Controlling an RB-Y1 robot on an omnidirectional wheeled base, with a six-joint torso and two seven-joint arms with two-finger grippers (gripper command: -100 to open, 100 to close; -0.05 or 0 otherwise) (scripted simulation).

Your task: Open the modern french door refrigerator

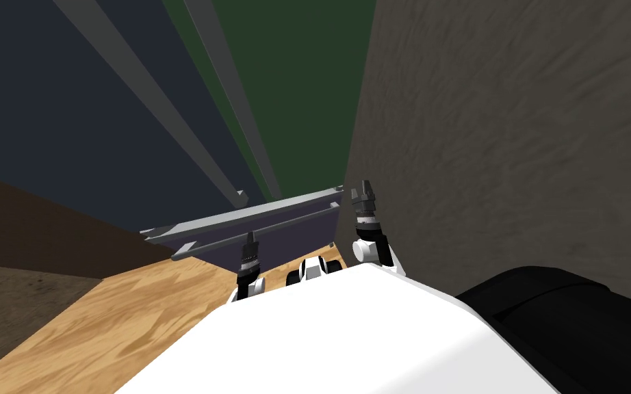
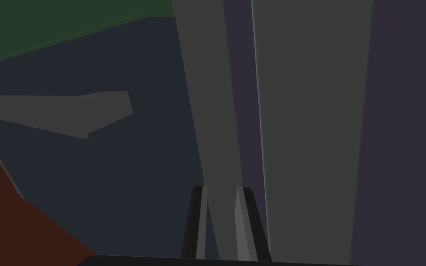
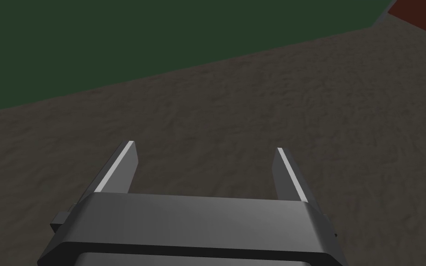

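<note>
My left tool (image 2: 220, 191) was empty, its fingers slightly apart in front of the long grey bars by the purple drawers of the refrigerator (image 1: 68, 102) straight ahead. My right tool (image 3: 205, 148), fingers apart, hung farther off beside the grey-brown wall (image 1: 512, 137).

Fridge (image 1: 68, 102) ahead, wall (image 1: 512, 137) to its right; left gripper (image 1: 249, 237) empty in front of the handle (image 1: 293, 220) bars, right gripper (image 1: 364, 185) beside the wall.
</note>
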